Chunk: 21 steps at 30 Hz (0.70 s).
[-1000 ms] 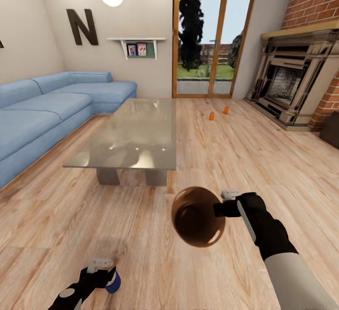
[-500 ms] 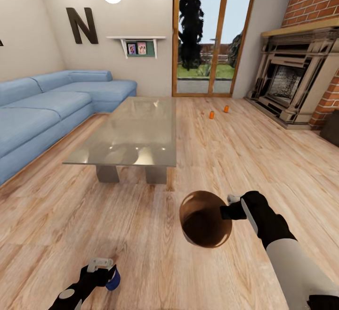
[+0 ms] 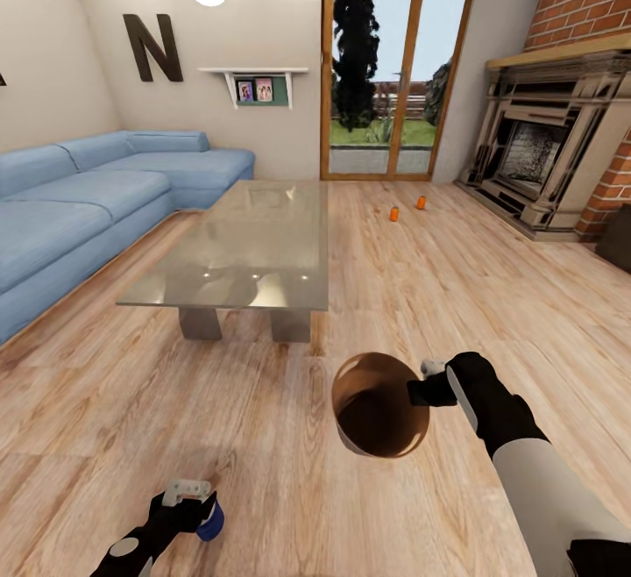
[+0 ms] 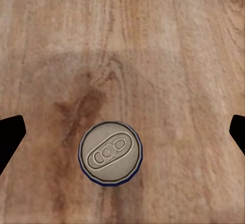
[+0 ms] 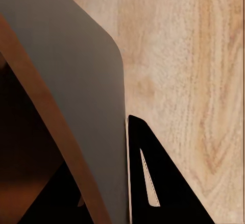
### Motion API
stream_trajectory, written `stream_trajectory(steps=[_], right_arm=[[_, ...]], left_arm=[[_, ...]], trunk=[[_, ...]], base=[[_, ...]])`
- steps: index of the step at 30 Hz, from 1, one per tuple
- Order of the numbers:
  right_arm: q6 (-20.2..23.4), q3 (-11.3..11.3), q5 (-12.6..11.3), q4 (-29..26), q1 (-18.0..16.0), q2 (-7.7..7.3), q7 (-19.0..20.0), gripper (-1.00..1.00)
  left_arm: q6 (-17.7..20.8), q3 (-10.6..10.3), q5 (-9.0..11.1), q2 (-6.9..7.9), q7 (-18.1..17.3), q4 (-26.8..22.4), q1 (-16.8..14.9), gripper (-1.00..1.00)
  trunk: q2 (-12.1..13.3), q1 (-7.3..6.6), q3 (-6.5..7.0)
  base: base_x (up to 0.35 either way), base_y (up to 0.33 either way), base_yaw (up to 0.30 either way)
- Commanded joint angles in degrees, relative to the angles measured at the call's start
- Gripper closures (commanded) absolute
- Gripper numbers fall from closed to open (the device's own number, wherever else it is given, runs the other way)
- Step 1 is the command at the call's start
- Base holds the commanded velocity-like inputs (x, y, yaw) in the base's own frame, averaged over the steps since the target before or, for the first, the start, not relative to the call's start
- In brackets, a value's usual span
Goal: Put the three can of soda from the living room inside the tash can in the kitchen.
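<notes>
The right gripper (image 3: 424, 381) pinches the rim of the tash can (image 3: 379, 406), a light, stiff, glossy pail likely to swing. The left gripper (image 4: 122, 127) hangs spread wide over a blue-sided can (image 4: 110, 153) on the near floor. Two orange soda cans (image 3: 394, 215) stand far off, best grasped around their smooth sides.

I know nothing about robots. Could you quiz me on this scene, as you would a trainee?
1. What does the right gripper hold? A) a cushion B) the brown pail C) a lamp
2. True or false: the two orange cans stand on the glass table.
3. Fill in: the left gripper hangs open over a blue-sided can that stands on the ____.
Key: 1 B. 2 False: they stand on the floor near the glass doors. 3 floor.
</notes>
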Motion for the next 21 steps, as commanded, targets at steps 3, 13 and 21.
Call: stream_trajectory(steps=[3, 13, 21], right_arm=[[0.13, 0.01, -1.24, 0.05, -0.04, 0.01, 0.18, 1.00], [0.13, 0.27, -1.24, 0.06, 0.02, -0.36, 0.21, 1.00], [0.13, 0.35, -1.24, 0.01, 0.03, -0.17, 0.21, 1.00]], left_arm=[[0.04, 0.00, 0.00, 0.00, -0.04, 0.00, 0.01, -1.00], [-0.14, 0.00, 0.13, 0.00, -0.01, -0.03, 0.03, -1.00], [-0.16, 0.00, 0.14, 0.00, -0.01, -0.18, 0.02, -1.00]], trunk=[[0.00, 0.00, 0.01], [0.00, 0.00, 0.01], [0.00, 0.00, 0.01]], base=[[0.077, 0.002, 0.000], [0.041, 0.012, 0.000], [0.002, 0.001, 0.000]])
